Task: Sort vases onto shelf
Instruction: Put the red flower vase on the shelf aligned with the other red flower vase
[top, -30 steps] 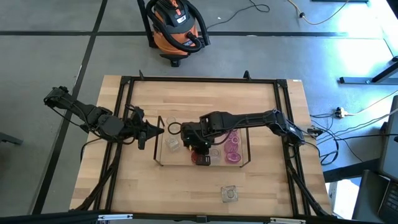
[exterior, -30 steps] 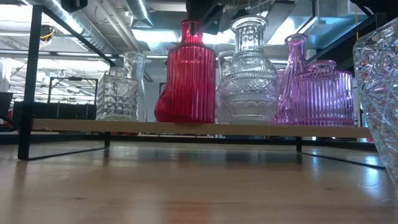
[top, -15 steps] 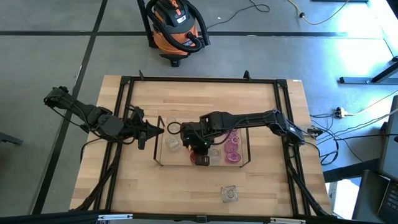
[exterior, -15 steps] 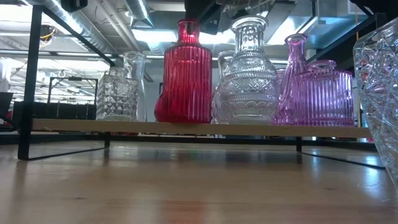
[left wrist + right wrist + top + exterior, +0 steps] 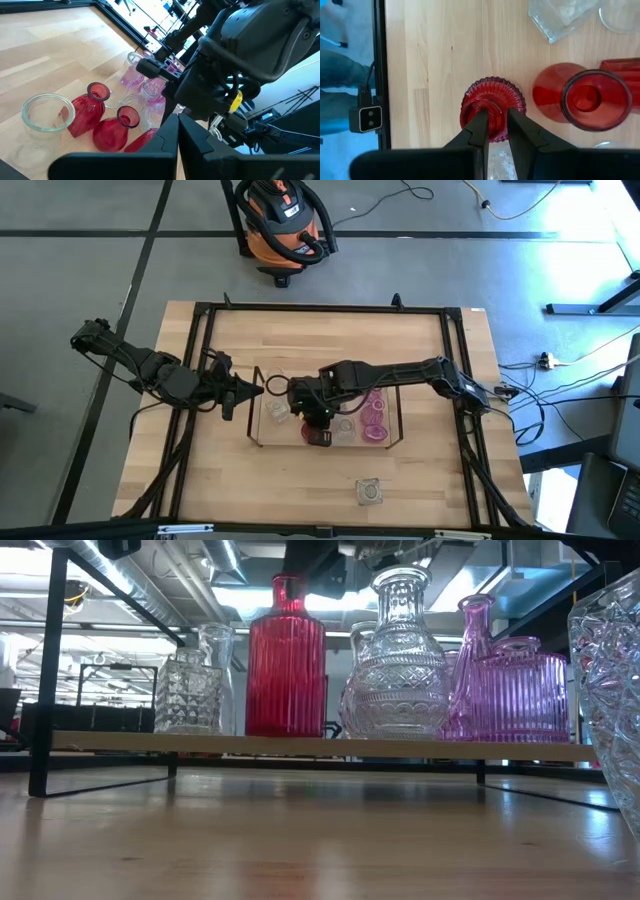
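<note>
Low view: red ribbed vase point(image 5: 286, 660) upright on the shelf point(image 5: 300, 747) between a clear square jar point(image 5: 187, 692) and a clear cut-glass vase point(image 5: 396, 655); earlier we saw it farther right. Right wrist view shows the right gripper point(image 5: 494, 121), jaws clamped on its neck. Left gripper point(image 5: 257, 388) waits beside the shelf, jaws together.

Clear glass jar point(image 5: 46, 113) beside two red vases point(image 5: 88, 109), pink vases point(image 5: 131, 78) behind, right arm's dark wrist point(image 5: 240, 60) looming, left gripper point(image 5: 177, 131) fingers together

Vases point(image 5: 400, 655) stand in a row on the shelf point(image 5: 300, 747); another vase point(image 5: 370, 492) sits apart on the tabletop point(image 5: 300, 490) in front.
</note>
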Available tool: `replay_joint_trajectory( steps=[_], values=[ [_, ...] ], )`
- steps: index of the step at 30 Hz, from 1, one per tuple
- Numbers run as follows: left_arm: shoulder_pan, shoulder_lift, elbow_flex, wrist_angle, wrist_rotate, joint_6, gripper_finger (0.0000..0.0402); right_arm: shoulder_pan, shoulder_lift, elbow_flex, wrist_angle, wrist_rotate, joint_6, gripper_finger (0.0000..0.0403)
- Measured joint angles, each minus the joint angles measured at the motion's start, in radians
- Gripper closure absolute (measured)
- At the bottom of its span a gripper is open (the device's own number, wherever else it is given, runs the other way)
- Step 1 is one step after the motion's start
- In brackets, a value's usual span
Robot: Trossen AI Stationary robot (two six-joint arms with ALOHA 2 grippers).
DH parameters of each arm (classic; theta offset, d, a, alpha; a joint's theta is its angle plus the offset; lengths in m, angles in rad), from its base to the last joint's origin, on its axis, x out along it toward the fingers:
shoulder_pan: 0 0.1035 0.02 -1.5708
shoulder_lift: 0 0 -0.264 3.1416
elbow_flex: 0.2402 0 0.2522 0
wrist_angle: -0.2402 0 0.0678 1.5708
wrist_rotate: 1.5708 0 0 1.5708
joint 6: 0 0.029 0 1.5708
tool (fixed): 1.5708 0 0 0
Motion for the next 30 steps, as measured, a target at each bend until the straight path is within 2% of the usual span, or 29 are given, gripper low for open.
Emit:
replay_joint_trajectory(
  steps=[30],
  values=[
    [0.0, 0.0, 0.0, 0.0, 0.0, 0.0, 0.0401, -0.014, 0.0, 0.002, 0.018, 0.017, 0.04, 0.0349]
  ],
)
